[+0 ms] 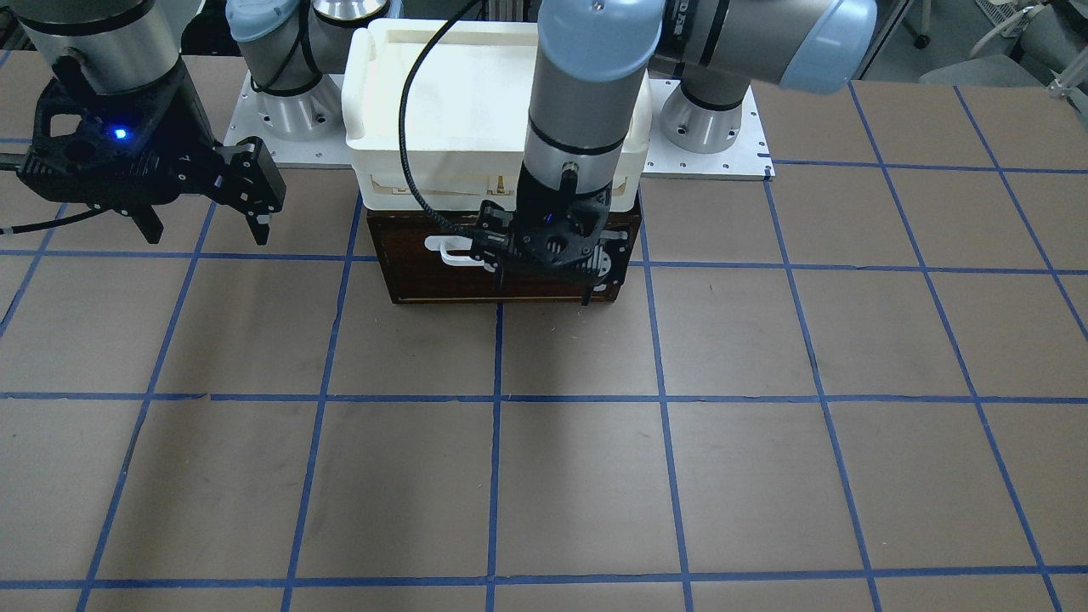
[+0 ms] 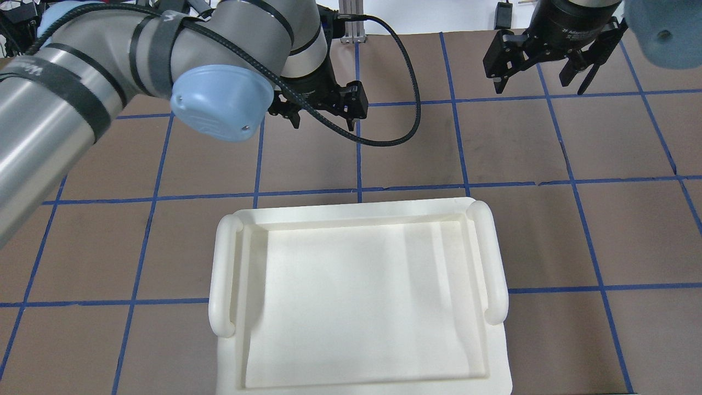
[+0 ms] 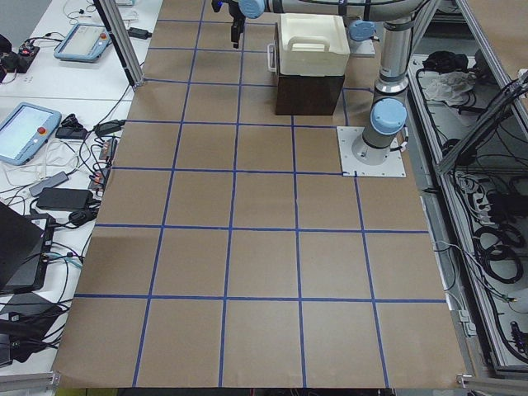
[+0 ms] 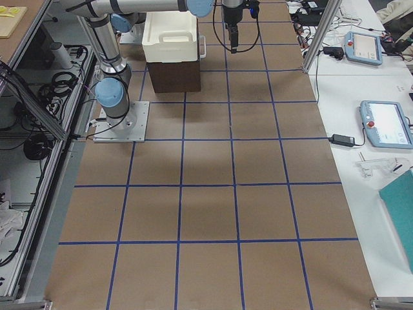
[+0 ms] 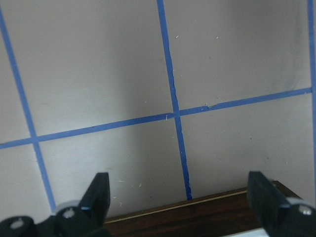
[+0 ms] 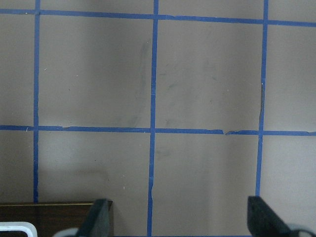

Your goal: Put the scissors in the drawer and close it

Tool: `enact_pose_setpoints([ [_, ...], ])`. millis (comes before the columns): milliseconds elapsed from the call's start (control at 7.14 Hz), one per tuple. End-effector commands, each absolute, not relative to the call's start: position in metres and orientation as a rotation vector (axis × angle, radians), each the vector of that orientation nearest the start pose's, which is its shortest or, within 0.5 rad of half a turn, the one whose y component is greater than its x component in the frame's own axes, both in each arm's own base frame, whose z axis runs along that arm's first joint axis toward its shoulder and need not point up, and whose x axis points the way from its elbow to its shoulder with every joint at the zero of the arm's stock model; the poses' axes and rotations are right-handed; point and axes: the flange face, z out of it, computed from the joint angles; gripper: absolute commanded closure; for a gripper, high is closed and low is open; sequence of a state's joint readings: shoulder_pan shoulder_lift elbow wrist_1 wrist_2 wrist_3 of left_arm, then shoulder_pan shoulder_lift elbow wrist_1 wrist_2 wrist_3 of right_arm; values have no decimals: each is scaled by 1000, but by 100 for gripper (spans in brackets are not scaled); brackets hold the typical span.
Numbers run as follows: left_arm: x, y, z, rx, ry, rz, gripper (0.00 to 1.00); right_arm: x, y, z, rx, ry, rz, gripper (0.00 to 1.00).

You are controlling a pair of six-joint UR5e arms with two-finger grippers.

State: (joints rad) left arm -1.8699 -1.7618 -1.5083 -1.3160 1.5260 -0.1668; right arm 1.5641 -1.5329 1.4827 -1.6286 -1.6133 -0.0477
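The drawer [image 1: 425, 276] looks shut under the white bin [image 1: 442, 110], its long dark front lying crosswise to the left pincer [image 1: 542, 293]. That pincer hangs released and empty just in front of the drawer, over its white bar handle [image 1: 450, 251]. The scissors show in no view and are probably inside the drawer; the right pincer [image 1: 206, 234], also released and empty, hovers well off to the drawer's side, so the left arm is nearer.

Dark brown drawer [image 1: 442, 282], fully closed
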Motion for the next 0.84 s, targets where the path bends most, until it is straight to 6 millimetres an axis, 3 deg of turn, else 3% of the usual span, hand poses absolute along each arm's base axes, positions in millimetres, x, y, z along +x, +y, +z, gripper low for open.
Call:
enact_pose_setpoints([
  [0,-260,-473,455,145,3202,-169,0,128,-521,521,-55,3179,-174,0],
  [140,-242,-457,462,109,3196,-169,0,130,-520,521,-56,3157,-174,0],
  [280,-210,-450,473,123,3185,-59,0,130,-520,521,-57,3156,-171,0],
  [420,-173,-450,502,59,3182,25,1,129,-520,520,-56,3166,-167,0],
  [561,-142,-462,521,53,3195,26,1,129,-520,520,-56,3165,-164,0],
  [701,-133,-482,528,11,3197,-16,0,129,-520,518,-59,3162,-159,0],
])
